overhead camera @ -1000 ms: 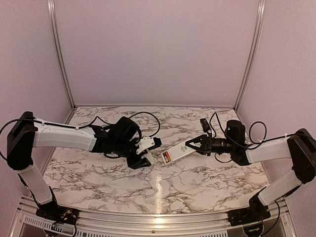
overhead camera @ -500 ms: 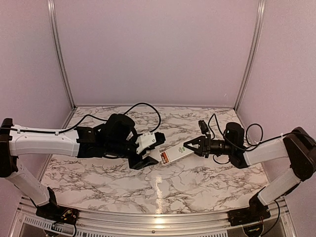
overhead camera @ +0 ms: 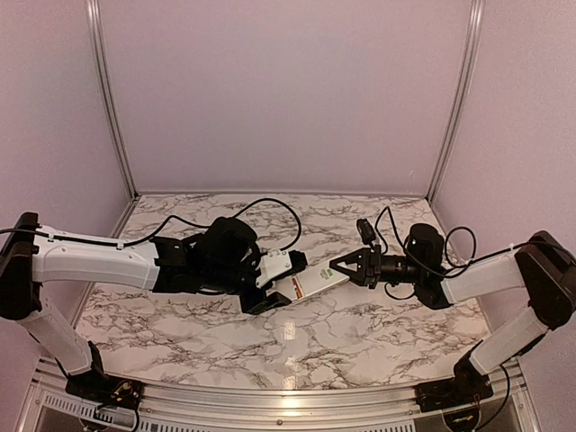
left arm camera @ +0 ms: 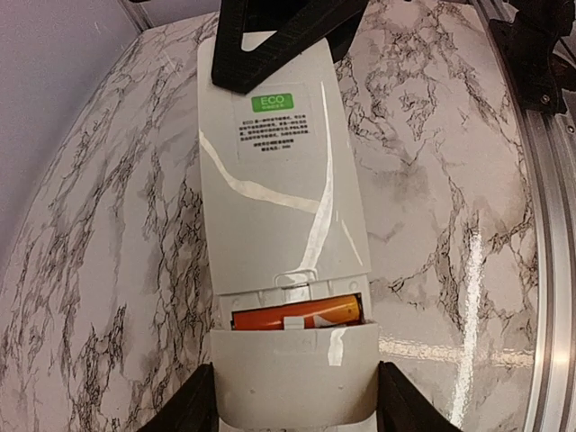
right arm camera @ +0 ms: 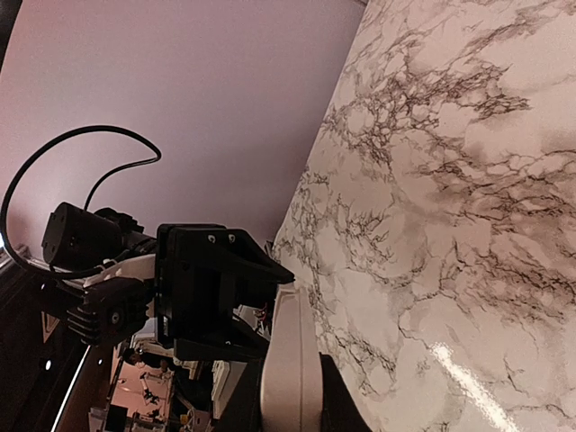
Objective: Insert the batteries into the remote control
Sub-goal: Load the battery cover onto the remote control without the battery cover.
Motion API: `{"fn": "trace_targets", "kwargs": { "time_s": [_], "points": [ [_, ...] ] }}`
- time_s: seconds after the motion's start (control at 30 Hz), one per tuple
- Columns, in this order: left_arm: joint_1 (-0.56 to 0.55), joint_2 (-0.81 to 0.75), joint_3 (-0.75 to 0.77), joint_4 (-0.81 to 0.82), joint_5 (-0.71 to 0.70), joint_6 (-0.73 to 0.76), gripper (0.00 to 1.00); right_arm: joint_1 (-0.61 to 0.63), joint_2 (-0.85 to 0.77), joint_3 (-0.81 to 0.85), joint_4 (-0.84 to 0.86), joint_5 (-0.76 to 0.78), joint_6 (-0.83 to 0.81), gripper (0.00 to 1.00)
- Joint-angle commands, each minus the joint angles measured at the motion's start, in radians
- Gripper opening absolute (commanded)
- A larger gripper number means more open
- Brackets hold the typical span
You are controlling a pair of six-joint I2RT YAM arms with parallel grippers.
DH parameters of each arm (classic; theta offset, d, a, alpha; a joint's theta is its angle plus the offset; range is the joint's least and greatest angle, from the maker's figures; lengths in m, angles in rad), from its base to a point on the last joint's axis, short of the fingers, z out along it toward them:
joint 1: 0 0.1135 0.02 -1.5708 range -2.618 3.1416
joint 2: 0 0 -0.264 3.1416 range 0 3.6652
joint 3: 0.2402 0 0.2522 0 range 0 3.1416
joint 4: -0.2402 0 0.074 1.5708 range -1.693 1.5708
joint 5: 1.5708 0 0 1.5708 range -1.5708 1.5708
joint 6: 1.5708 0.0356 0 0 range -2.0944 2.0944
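Length of the small white rectangular plastic remote control (left arm camera: pixel 279 198) ran from left gripper (left arm camera: pixel 295 400), clamping its white cover (left arm camera: pixel 292 364), to right gripper (overhead camera: pixel 340 267), pinching its far end.

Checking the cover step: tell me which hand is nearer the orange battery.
Left. The left hand holds the white cover right beside the orange battery; the right hand grips the remote at its opposite end.
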Motion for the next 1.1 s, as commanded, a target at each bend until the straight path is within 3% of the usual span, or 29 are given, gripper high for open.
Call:
{"fn": "trace_targets", "kwargs": {
  "time_s": [0.0,0.43,1.07],
  "points": [
    [-0.011,0.027,0.029,0.015,-0.028,-0.001,0.48,0.012,0.003,0.01,0.067,0.0,0.028,0.0],
    [-0.024,0.073,0.046,0.006,-0.08,-0.011,0.48,0.012,0.049,-0.028,0.258,-0.007,0.168,0.0],
    [-0.028,0.104,0.018,-0.036,-0.142,-0.028,0.57,0.012,0.01,-0.031,0.309,-0.006,0.214,0.0]
  ]
}}
